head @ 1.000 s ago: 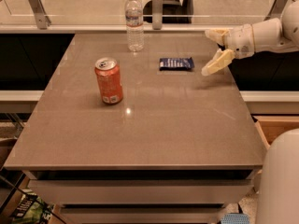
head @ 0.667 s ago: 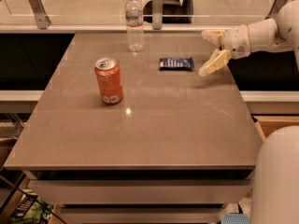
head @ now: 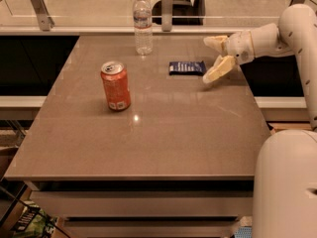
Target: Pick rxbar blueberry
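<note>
The rxbar blueberry [head: 186, 67] is a small flat dark navy wrapper lying on the brown table [head: 148, 133], right of centre toward the back. My gripper [head: 214, 57] reaches in from the right and hovers just right of the bar, slightly above the table. Its two pale fingers [head: 219, 69] are spread apart and hold nothing. The bar is in full view, untouched.
An orange soda can [head: 115, 86] stands upright at the left of centre. A clear water bottle [head: 142, 23] stands at the back edge. A glass rail with metal posts [head: 167, 4] runs behind the table. My white upper arm fills the lower right.
The gripper has moved a little to the left, closer to the bar. The bar, can and bottle have not moved.
</note>
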Available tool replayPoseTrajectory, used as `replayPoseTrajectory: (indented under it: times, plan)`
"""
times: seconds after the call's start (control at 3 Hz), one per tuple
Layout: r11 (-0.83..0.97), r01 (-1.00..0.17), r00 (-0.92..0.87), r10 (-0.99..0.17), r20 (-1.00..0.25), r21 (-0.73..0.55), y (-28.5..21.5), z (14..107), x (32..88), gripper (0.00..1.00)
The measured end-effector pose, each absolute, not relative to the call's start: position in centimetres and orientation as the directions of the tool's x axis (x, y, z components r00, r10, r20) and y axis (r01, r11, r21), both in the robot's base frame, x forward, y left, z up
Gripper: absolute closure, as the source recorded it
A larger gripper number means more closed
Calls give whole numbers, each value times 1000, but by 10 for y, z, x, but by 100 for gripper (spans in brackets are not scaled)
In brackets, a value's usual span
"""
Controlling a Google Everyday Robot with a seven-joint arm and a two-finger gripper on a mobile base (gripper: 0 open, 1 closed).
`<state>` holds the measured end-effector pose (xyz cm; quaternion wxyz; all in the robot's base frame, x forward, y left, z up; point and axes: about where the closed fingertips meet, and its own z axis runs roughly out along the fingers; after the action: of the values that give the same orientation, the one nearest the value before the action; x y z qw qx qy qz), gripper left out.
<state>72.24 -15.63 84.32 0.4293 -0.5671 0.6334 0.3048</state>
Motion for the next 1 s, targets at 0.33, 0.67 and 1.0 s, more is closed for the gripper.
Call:
replayPoseTrajectory:
  times: [0.33, 0.67, 1.0]
  plan:
    - [154, -984, 10, -450, -893, -89, -148, 836, 727, 0]
    - [143, -986, 10, -445, -896, -82, -143, 831, 730, 0]
    - [130, -988, 15, -445, -895, -81, -136, 830, 733, 0]
